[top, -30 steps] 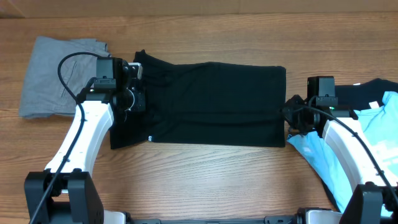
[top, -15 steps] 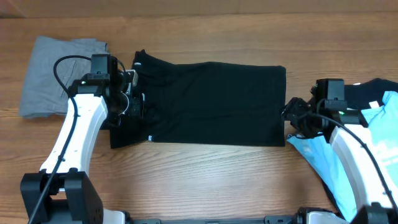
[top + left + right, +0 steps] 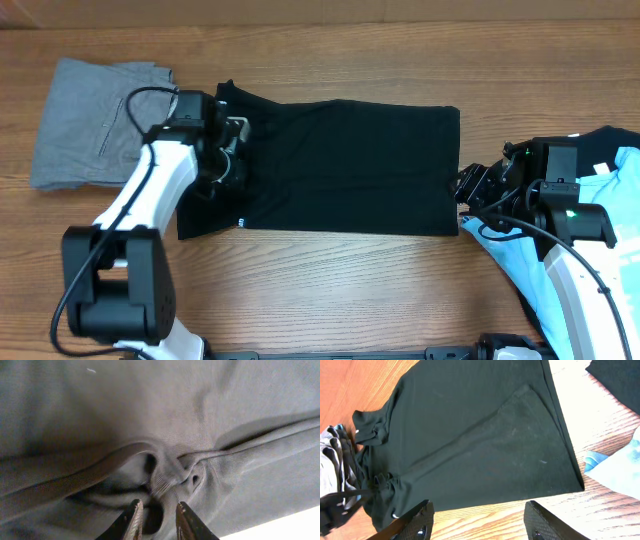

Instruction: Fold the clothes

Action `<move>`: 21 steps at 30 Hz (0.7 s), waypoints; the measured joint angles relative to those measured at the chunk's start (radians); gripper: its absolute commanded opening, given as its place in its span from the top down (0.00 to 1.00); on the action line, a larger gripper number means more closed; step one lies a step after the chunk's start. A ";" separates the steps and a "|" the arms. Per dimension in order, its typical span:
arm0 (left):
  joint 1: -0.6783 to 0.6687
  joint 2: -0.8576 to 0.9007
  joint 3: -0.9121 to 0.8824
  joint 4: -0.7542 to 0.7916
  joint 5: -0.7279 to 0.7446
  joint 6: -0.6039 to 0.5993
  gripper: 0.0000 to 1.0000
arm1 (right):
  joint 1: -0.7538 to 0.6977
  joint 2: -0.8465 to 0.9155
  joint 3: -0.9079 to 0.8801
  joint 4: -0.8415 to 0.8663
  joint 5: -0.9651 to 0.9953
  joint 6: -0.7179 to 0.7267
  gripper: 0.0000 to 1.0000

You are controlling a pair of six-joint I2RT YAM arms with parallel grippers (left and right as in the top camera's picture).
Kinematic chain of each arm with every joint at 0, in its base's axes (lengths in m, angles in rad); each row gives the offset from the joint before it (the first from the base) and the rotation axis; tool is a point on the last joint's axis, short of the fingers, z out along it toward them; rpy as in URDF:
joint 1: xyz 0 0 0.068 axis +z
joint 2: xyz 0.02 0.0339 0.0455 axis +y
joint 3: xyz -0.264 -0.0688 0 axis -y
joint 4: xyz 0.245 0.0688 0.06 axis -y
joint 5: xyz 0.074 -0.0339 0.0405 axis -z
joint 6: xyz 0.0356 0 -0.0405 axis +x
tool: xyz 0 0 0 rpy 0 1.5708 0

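Note:
The big black T-shirt (image 3: 350, 170) lies folded into a long rectangle in the middle of the table, its small white label (image 3: 241, 222) at the front left. My left gripper (image 3: 232, 155) is low over its bunched left end. In the left wrist view the narrow jaws (image 3: 159, 517) are still partly open over a ribbed fold of the shirt (image 3: 165, 482). My right gripper (image 3: 465, 190) is at the shirt's right edge, open and empty over bare wood (image 3: 477, 505), with the shirt (image 3: 470, 435) just beyond the fingertips.
A grey garment (image 3: 85, 120) lies at the far left, close behind the left arm. At the right, a light blue T-shirt (image 3: 600, 235) and another black garment (image 3: 600, 150) lie under and beside the right arm.
The left gripper moved down and slightly right over the shirt's bunched end. The right gripper opened, let go of the shirt's right edge, and rose.

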 measured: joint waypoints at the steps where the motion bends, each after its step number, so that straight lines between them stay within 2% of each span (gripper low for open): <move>1: -0.009 0.016 -0.001 0.007 -0.001 0.006 0.75 | 0.000 0.000 0.000 -0.001 0.000 0.000 0.38; 4: -0.027 0.051 -0.009 0.030 -0.001 0.014 0.78 | 0.000 0.000 0.000 0.000 0.000 0.000 0.38; 6: -0.031 0.062 -0.010 0.041 -0.001 0.014 0.89 | 0.000 0.000 0.000 -0.002 0.001 0.000 0.38; 8: -0.031 0.064 -0.010 0.041 -0.001 0.016 0.96 | 0.000 0.000 0.000 -0.002 0.002 0.000 0.38; 12: -0.031 0.066 0.009 0.012 -0.001 0.026 0.96 | 0.000 0.000 0.000 -0.003 0.003 0.000 0.38; 18: -0.031 0.069 0.144 0.031 0.000 0.026 0.96 | 0.000 0.000 0.000 -0.003 0.013 -0.002 0.38; 19: -0.031 0.069 0.151 0.036 0.001 0.026 0.91 | 0.000 0.000 0.000 -0.003 0.017 -0.002 0.38; 21: -0.031 0.069 0.154 0.029 0.003 0.030 0.67 | 0.000 0.000 0.000 -0.003 0.023 -0.003 0.37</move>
